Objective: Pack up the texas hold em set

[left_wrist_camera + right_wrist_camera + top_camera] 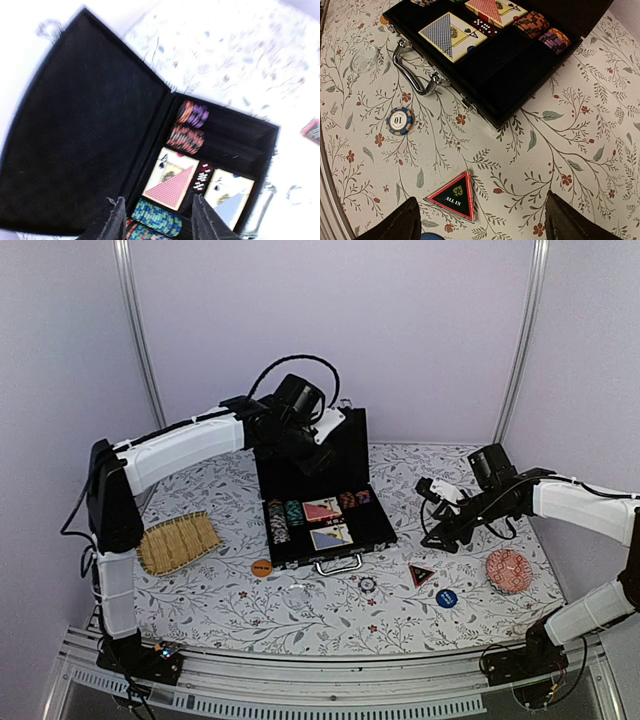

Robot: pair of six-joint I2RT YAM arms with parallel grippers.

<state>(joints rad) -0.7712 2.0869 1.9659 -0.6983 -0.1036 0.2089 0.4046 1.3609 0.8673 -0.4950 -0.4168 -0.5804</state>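
Case point(320, 510) of the texas hold em set stands open mid-desk point(300, 615), lid upright at the back, handle point(412, 75) toward the near edge. Bare desk lies to its right, under the right gripper point(481, 197), whose fingers are spread wide and empty. Above its rear hangs the left gripper point(158, 200), fingers apart, nothing between them. Only the top view shows the straw tray point(178, 543) at left and the red bowl point(509, 571) near the right edge. The right wrist view reads a loose "10" chip point(400, 120) and an "ALL IN" triangle point(454, 196). The left wrist view shows dice point(202, 177) between two decks point(172, 182).
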